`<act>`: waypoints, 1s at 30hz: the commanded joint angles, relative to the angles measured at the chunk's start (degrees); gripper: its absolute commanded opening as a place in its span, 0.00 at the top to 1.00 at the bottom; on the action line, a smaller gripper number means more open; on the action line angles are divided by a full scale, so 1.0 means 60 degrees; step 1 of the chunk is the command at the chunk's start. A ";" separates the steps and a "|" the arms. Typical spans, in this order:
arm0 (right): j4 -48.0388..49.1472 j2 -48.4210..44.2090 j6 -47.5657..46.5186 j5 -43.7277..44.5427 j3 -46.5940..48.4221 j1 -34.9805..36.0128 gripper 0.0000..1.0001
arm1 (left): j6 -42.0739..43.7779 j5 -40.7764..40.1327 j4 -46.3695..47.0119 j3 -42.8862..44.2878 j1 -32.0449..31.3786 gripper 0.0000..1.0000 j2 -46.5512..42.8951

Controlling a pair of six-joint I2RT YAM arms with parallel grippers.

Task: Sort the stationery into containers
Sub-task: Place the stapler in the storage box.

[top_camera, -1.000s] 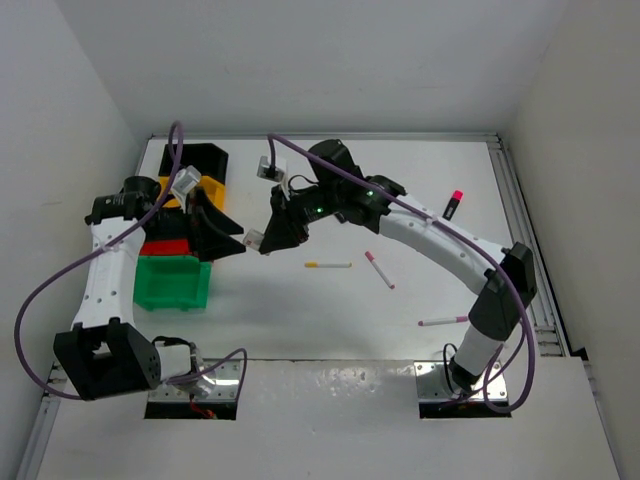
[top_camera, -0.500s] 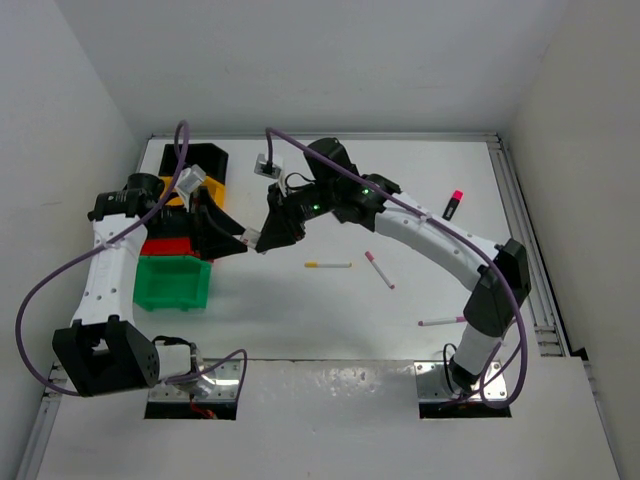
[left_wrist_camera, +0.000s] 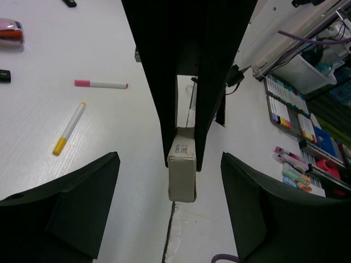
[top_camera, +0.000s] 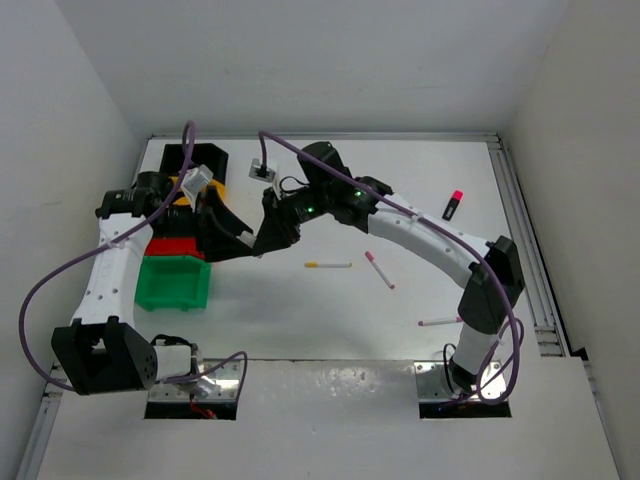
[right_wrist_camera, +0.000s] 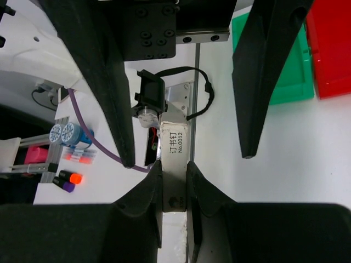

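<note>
**Step in hand (my reading):** hand-over of the beige staple box (left_wrist_camera: 182, 170) from the right pincer (right_wrist_camera: 174, 169) to the left pincer (left_wrist_camera: 169, 161), ahead of a drop into a bin.

**State:**
- The right pincer is clamped on the box's long sides, with the printed label facing its wrist camera. The far end of the box juts past its fingertips.
- The left pincer is apart, one finger on each side of that free end. There is a gap on both sides and no contact visible.
- The box appears to be held off the surface (top_camera: 400, 180).

**Pose:**
- The arms meet tip to tip.
- The left arm is folded, with its wrist turned inward.
- The right arm is stretched far across to its left.
- The red bin (top_camera: 168, 247) and green bin (top_camera: 172, 283) sit just behind the left pincer. The yellow bin (top_camera: 215, 187) and black bin (top_camera: 205, 158) are off to one side of it.
- A yellow-ended pen (top_camera: 328, 265) and a pink-ended pen (top_camera: 380, 270) lie behind the right pincer.

**Doing it well:**
- Both pincers address the same pair of faces, so the free length is short.
- Advance the left pincer until its pads cover the exposed end without striking the right fingers.
- Centre the box between the pads, then close squarely. A skewed pinch on a small, smooth box would likely twist it out.
- The right pincer should let go only once the left grip is firm, then back straight away.
</note>
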 commanded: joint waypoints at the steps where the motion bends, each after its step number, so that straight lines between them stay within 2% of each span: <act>1: 0.0462 -0.0080 0.0100 -0.0098 0.0179 0.0055 1.00 | -0.0032 0.0686 0.0119 0.0397 -0.0063 0.22 -0.0103; 9: 0.0375 -0.0124 0.0012 -0.0054 0.0106 0.0025 1.00 | -0.0281 0.0701 0.0279 0.0515 -0.0063 0.56 0.0117; 10: 0.0360 -0.0139 -0.0032 -0.0054 0.0106 0.0040 1.00 | -0.0340 0.0687 0.0323 0.0529 -0.0048 0.63 0.0160; 12: 0.0302 -0.0139 -0.0047 -0.0054 0.0091 0.0025 1.00 | -0.0574 0.0614 0.0499 0.0559 -0.0048 0.71 0.0219; 13: 0.0287 -0.0153 -0.0076 -0.0025 0.0091 0.0025 1.00 | -0.0749 0.0599 0.0586 0.0573 -0.0048 0.79 0.0263; 15: 0.0141 -0.0211 -0.0105 -0.0010 0.0106 -0.0033 0.75 | -0.0926 0.0453 0.0762 0.0617 0.0054 0.89 0.0322; 16: 0.0053 -0.0241 -0.0178 0.0019 0.0106 -0.0077 0.64 | -0.1129 0.0365 0.0865 0.0676 0.0113 1.00 0.0409; 17: -0.0064 -0.0343 -0.0222 0.0092 0.0091 -0.0222 0.54 | -0.1363 0.0292 0.1040 0.0865 0.0171 1.00 0.0468; 18: -0.0355 -0.0445 -0.0295 0.0122 0.0091 -0.0354 0.39 | -0.1424 0.0001 0.1085 0.0983 0.0389 1.00 0.0541; 20: -0.0751 -0.0621 -0.0631 0.0166 -0.0011 -0.0923 0.32 | -0.2007 -0.0527 0.1696 0.1566 0.0537 1.00 0.0761; 21: -0.1305 -0.0796 -0.0792 0.0166 -0.0041 -0.1173 0.30 | -0.2445 -0.1457 0.2150 0.1773 0.0669 1.00 0.0834; 23: -0.2431 -0.1002 -0.1582 0.0180 -0.0041 -0.1947 0.29 | -0.4522 -0.3054 0.4271 0.2124 0.0699 1.00 0.0849; 24: -0.2743 -0.1075 -0.2151 0.0210 -0.0055 -0.2213 0.29 | -0.4979 -0.5413 0.4888 0.2213 0.0641 1.00 0.0849; 25: -0.3065 -0.1178 -0.2417 0.0239 -0.0215 -0.2752 0.29 | -0.5433 -0.6625 0.5735 0.2316 0.0597 1.00 0.0907; 26: -0.3518 -0.1251 -0.2797 0.0413 -0.0318 -0.2975 0.29 | -0.5423 -0.8624 0.5932 0.2476 0.0408 1.00 0.1053; 29: -0.3873 -0.1822 -0.3429 0.0881 -0.1020 -0.3679 0.29 | -0.4998 -1.1182 0.6139 0.3588 0.0260 1.00 0.2267; 30: -0.3845 -0.2171 -0.3590 0.1043 -0.1269 -0.3826 0.29 | -0.5042 -1.1585 0.6125 0.4287 0.0274 1.00 0.3068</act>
